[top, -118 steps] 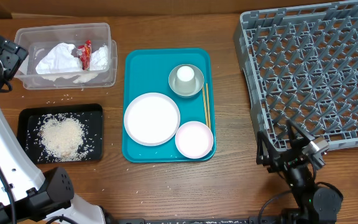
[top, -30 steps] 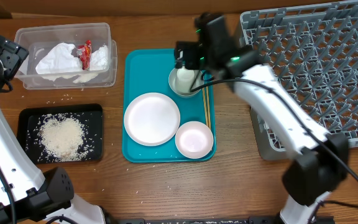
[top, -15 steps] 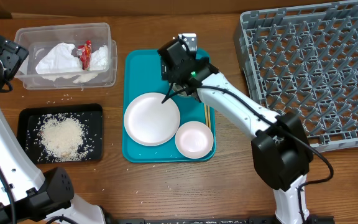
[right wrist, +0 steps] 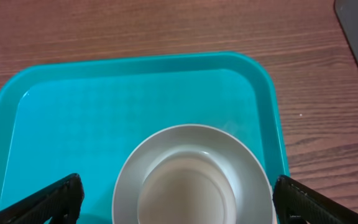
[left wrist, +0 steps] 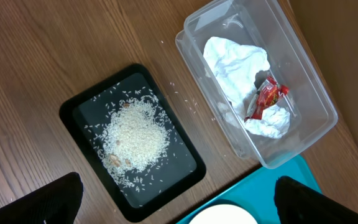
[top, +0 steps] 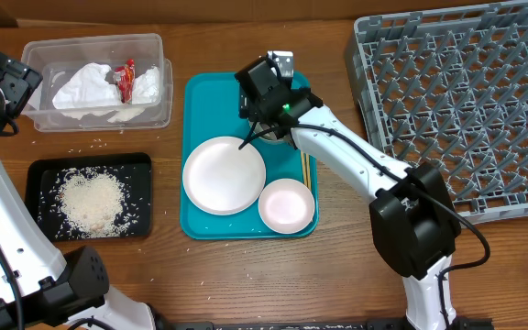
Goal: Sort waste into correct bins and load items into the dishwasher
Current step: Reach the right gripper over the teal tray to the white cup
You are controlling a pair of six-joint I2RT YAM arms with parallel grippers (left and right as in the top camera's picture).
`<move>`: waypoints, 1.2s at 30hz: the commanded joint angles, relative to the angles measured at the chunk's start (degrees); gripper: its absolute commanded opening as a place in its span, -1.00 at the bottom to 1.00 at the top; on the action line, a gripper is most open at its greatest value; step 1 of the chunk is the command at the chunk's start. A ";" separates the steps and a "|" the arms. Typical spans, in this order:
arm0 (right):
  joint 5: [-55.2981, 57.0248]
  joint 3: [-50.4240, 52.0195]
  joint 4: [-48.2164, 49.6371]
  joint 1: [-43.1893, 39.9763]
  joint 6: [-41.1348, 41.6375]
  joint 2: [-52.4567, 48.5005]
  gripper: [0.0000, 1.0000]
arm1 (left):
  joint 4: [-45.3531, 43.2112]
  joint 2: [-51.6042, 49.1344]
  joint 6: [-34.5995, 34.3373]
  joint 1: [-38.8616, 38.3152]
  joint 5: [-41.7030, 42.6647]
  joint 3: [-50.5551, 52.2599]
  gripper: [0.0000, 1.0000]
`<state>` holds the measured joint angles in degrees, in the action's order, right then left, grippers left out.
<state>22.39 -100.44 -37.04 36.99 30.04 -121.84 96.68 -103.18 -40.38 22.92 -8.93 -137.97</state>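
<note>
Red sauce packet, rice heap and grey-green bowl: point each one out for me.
red sauce packet (left wrist: 265,99), left wrist view, middle of the wrapper.
rice heap (left wrist: 135,134), left wrist view, centre of the pile.
grey-green bowl (right wrist: 191,138), right wrist view, inner wall near the far rim.

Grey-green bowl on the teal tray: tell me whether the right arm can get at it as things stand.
Probably yes. The right tool hangs open directly over the bowl, one finger on each side, with nothing between. The white cup sitting inside it may complicate a rim grip.
</note>
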 commanded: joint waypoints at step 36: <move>-3.87 5.20 3.56 -0.31 1.75 -1.75 0.84 | 0.11 -0.59 -0.76 -0.07 -0.02 0.26 0.99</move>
<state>18.37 -95.85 -33.95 36.84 31.51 -123.28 96.68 -103.18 -40.38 22.92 -8.93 -137.97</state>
